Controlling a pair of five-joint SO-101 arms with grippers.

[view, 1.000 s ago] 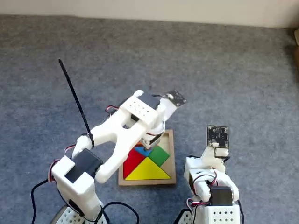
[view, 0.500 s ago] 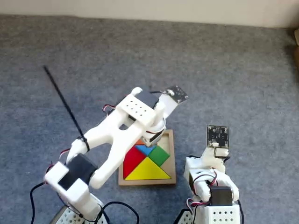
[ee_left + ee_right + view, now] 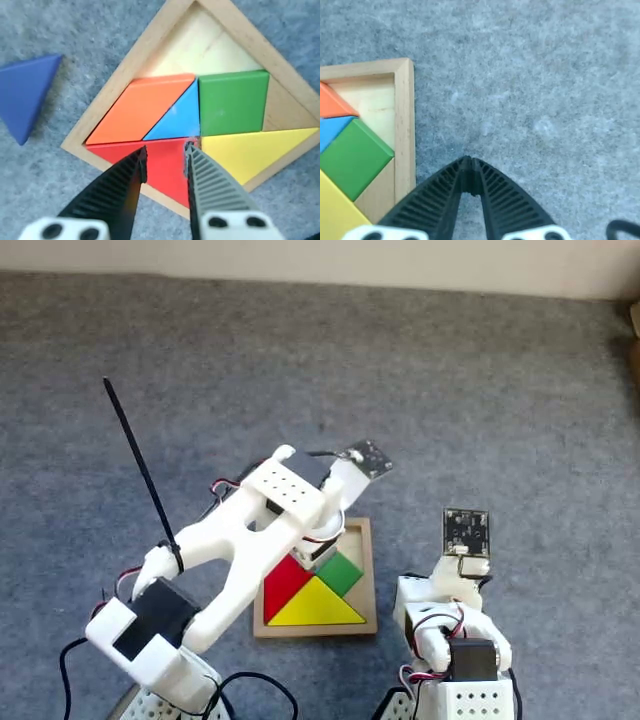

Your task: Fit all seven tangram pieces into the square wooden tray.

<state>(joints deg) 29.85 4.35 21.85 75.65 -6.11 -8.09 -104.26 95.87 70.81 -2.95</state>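
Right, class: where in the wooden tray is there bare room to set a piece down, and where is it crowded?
One bare patch: a large corner between the orange parallelogram, the green square and the tray rim. The rest is packed, with the left gripper, jaws open, over the red triangle.

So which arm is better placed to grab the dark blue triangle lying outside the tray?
Left, probably. The left gripper hovers open over the tray, and the dark blue triangle lies on the carpet beside it. The right gripper is shut over carpet by another tray edge.
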